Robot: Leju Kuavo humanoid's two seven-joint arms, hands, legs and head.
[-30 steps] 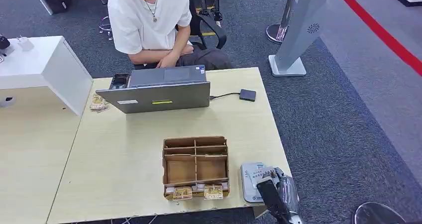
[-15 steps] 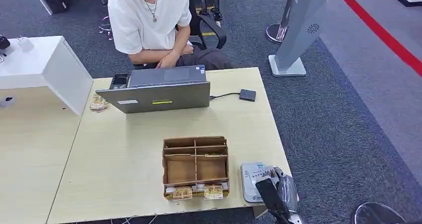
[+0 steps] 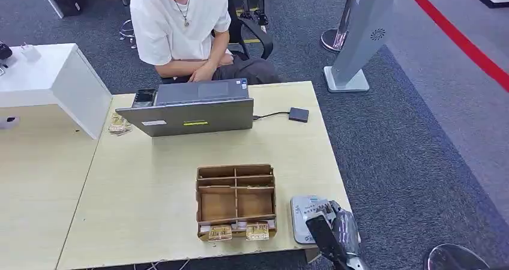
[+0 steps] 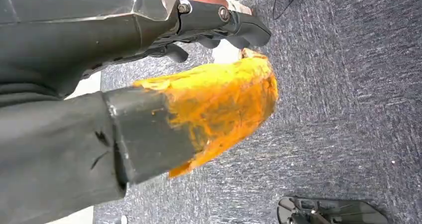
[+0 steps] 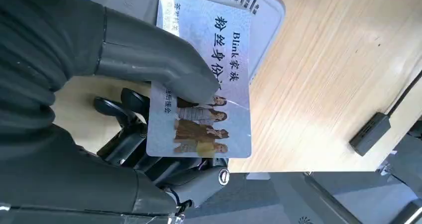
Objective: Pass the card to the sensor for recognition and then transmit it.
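- right hand point(image 5: 149, 84) pinches card point(image 5: 204, 84), thumb on top, over sensor point(image 3: 305, 213) at table point(image 3: 150, 186) near-right corner
- card text: "Blink"
- left hand point(image 4: 219, 25): fingers open, holds nothing
- cardboard tray point(image 3: 236, 201) beside sensor; laptop point(image 3: 192, 111) at far edge

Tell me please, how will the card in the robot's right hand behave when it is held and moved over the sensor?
The card looks thin, flat and unbent, so probably stiff and light. Its glossy face may be slippery under the thumb of the right hand. It is held over the sensor on the table, so rolling or tipping seems unlikely.
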